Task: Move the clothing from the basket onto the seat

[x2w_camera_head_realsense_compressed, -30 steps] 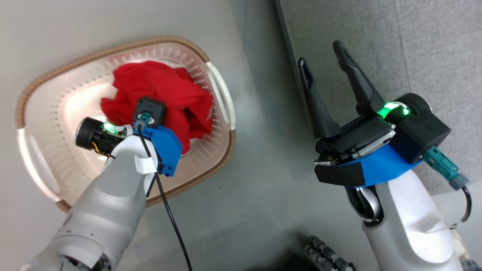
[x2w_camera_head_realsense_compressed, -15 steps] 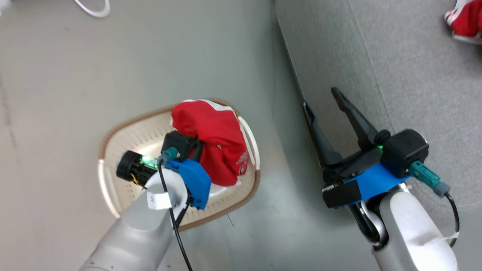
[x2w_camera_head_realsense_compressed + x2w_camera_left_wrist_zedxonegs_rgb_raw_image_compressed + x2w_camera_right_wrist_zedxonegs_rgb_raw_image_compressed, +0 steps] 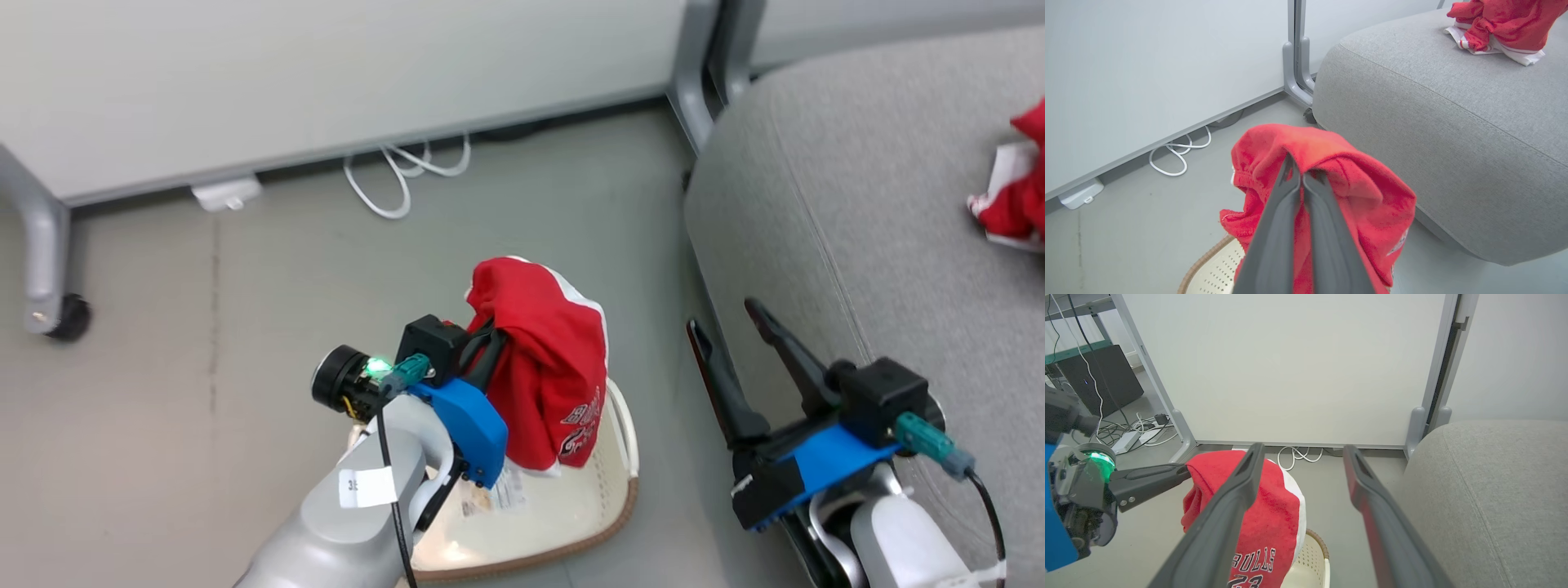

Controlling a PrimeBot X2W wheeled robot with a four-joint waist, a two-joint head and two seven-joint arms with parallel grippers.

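The grey seat (image 3: 857, 204) stands just right of the basket (image 3: 600, 500). One red garment (image 3: 543, 367) hangs above the basket, clamped between the closed fingers of the left gripper (image 3: 1298, 169). A second garment (image 3: 1498, 24) lies on the seat, well away from the basket. The right gripper (image 3: 722, 314), right of the basket, gapes wide and holds nothing.

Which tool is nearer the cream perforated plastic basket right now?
Left. The left tool, shut on a bright red fabric garment, hangs above the cream perforated plastic basket. The right tool, open and empty, is off to the side, beside the edge of the grey upholstered seat.
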